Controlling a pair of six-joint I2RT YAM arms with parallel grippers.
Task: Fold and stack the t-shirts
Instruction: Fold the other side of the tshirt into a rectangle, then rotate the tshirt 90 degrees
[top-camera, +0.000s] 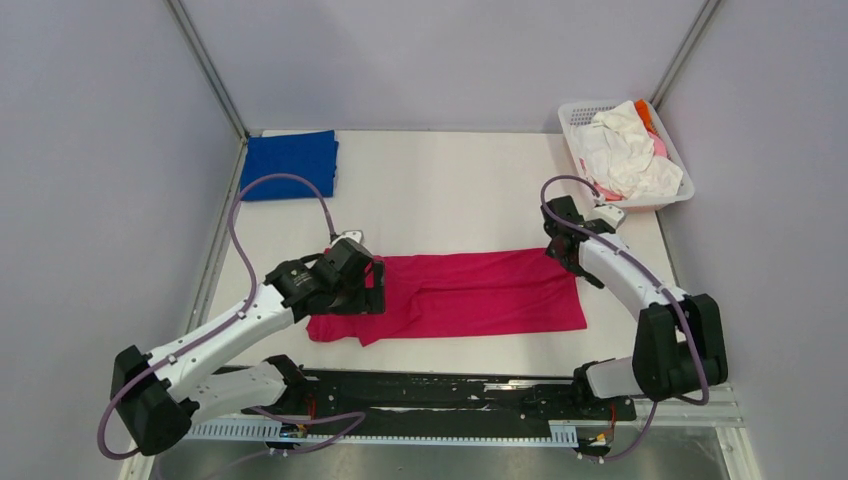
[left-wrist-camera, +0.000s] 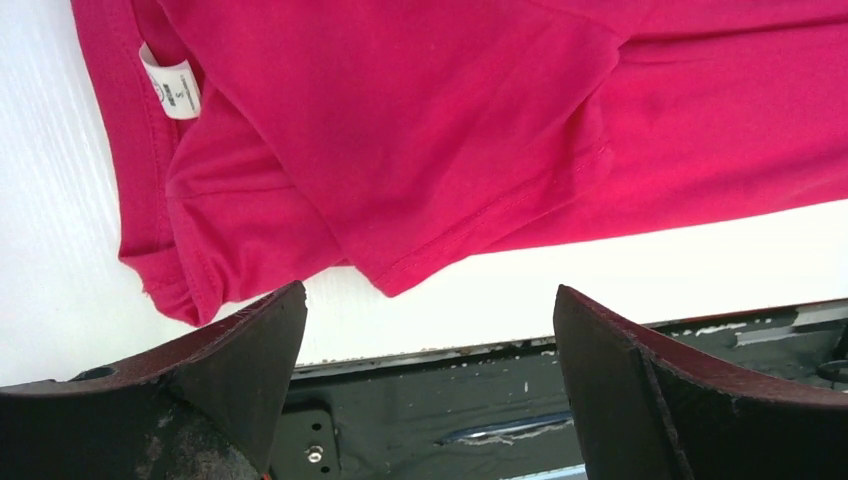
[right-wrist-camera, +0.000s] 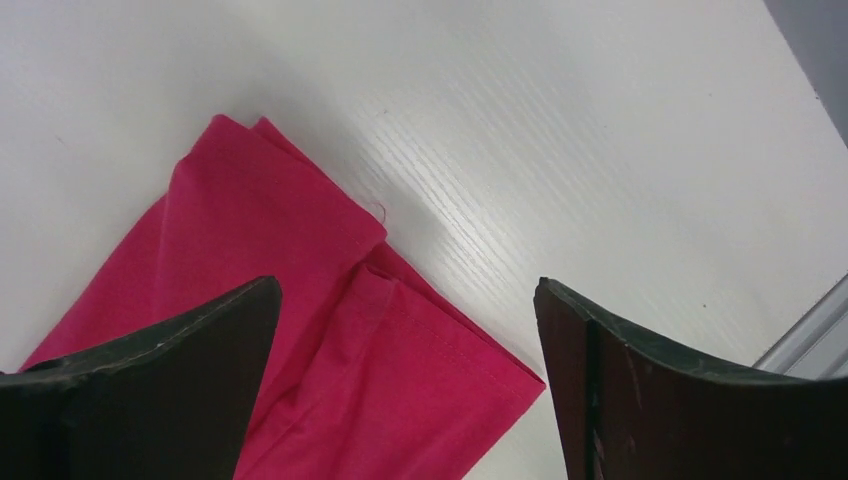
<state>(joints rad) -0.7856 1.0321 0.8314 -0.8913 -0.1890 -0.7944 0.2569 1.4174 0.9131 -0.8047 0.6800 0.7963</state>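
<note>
On the table (top-camera: 450, 190), the magenta t-shirt (top-camera: 470, 295) lies folded lengthwise.

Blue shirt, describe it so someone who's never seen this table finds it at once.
Start at the white table, then go to its far left corner. The blue shirt lies there, folded into a flat rectangle; the magenta shirt is spread mid-table, crumpled shirts fill the basket.
</note>
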